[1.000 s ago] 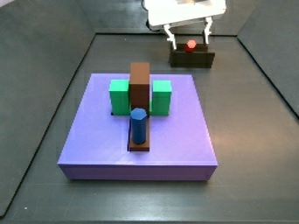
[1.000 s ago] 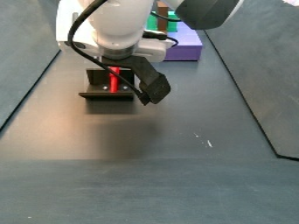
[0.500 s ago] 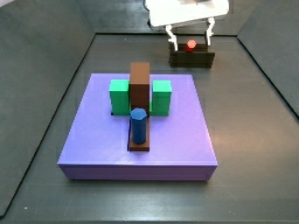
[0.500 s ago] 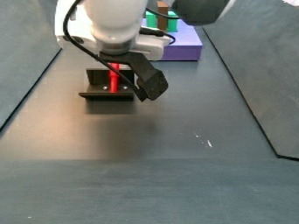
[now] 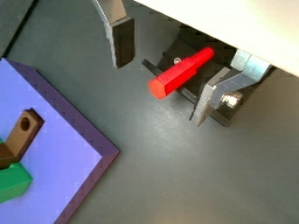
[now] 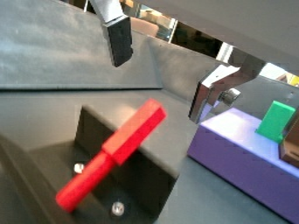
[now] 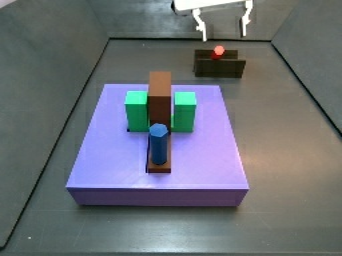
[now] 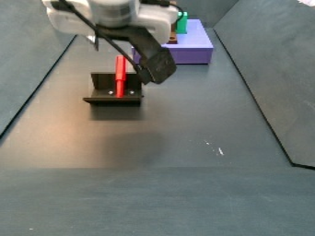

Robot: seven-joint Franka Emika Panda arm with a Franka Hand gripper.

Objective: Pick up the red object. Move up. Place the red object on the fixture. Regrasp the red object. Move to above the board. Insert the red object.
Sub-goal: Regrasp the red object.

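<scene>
The red object (image 7: 219, 51) is a short red stick that rests tilted in the fixture (image 7: 221, 67), a dark bracket at the far end of the floor. It also shows leaning there in a side view (image 8: 121, 73) and in both wrist views (image 5: 181, 72) (image 6: 111, 157). My gripper (image 7: 222, 24) hangs open above the stick, clear of it, with its fingers (image 5: 122, 39) wide apart and nothing between them. The purple board (image 7: 120, 170) lies nearer, carrying green blocks (image 7: 136, 110), a brown bar (image 7: 160, 95) and a blue peg (image 7: 158, 143).
The fixture (image 8: 114, 93) stands on dark floor between sloping side walls (image 7: 314, 100). A corner of the board (image 5: 59, 166) shows close to the fixture in a wrist view. A dark wrist-mounted block (image 8: 154, 63) hangs beside the gripper (image 8: 120, 39).
The gripper has risen straight up from around the red object, which stays leaning in the fixture. Nothing on the board has moved.
</scene>
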